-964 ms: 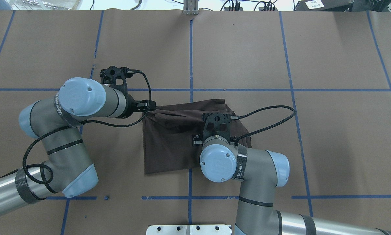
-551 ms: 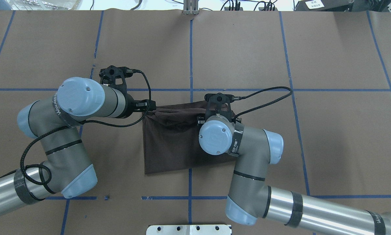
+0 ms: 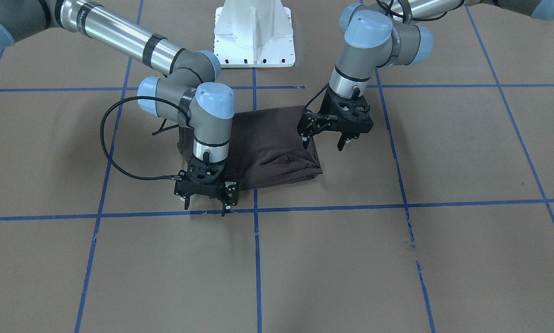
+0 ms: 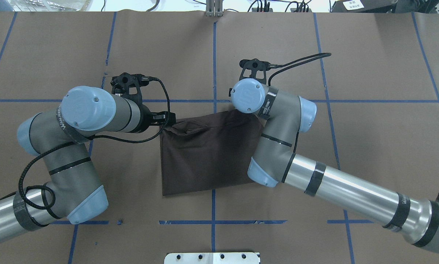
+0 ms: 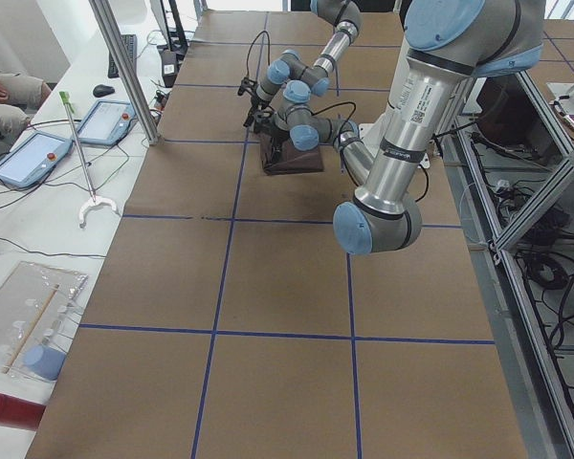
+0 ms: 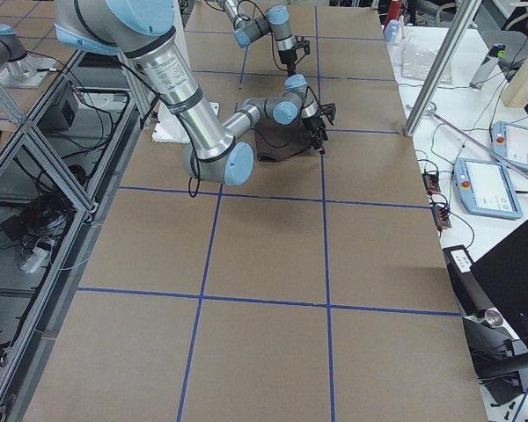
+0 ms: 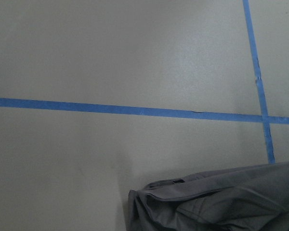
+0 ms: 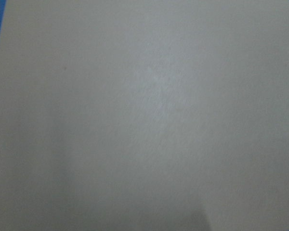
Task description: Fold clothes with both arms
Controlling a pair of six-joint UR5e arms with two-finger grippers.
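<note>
The dark brown T-shirt (image 3: 267, 138) lies folded into a rough rectangle on the brown paper, and it also shows in the overhead view (image 4: 205, 157). My left gripper (image 3: 324, 141) is open and hovers over the shirt's side edge, one finger above the cloth and one off it. The left wrist view shows mostly bare paper and the shirt's bunched corner (image 7: 221, 202). My right gripper (image 3: 205, 208) is open and empty just past the shirt's far edge, fingers over bare paper. In the overhead view the left gripper shows past its wrist and the right one is mostly hidden under its wrist. The collar, lettering and tags are hidden.
The white pedestal base (image 3: 254, 37) stands at the robot's side of the table. Blue tape lines (image 4: 214, 55) cross the paper. A side bench with tablets (image 5: 29, 158) runs along the table's far long edge.
My right arm swept from the shirt's near right part across to its far edge. The cloth that stuck out on the right is now folded in. My left arm barely moved.
</note>
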